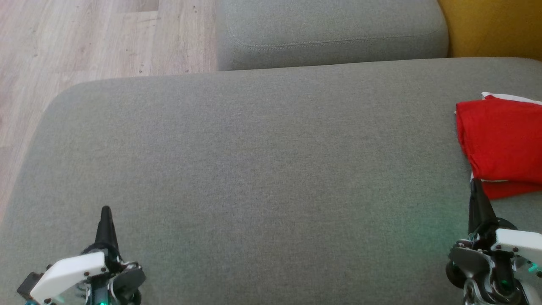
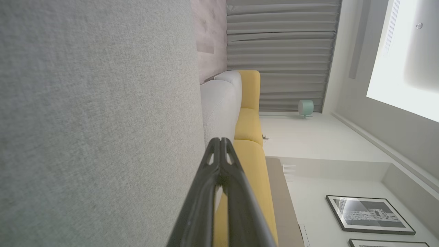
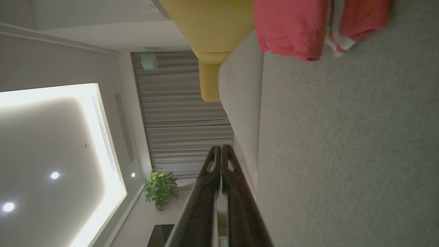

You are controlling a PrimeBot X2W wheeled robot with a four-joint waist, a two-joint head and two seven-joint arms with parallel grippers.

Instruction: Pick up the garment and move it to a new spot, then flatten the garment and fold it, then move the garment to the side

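Left pincer (image 1: 106,212): pressed together, empty, near left above grey cushion (image 1: 262,169).
Right pincer (image 1: 476,186): pressed together, empty, near right.
Garment (image 1: 501,140): red, folded, on cushion's right, just beyond that pincer's tip.

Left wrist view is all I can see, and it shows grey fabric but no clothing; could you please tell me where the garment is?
Observer: In the head view the garment, red and folded, lies on the grey seat at the robot's far right.
Operator: Thank you. Is anything gripping it?
Observer: No. The right end effector is shut on nothing, and in the right wrist view the garment lies ahead of it, apart from it.
Operator: Does it have any markings?
Observer: A white trim shows along its far edge.
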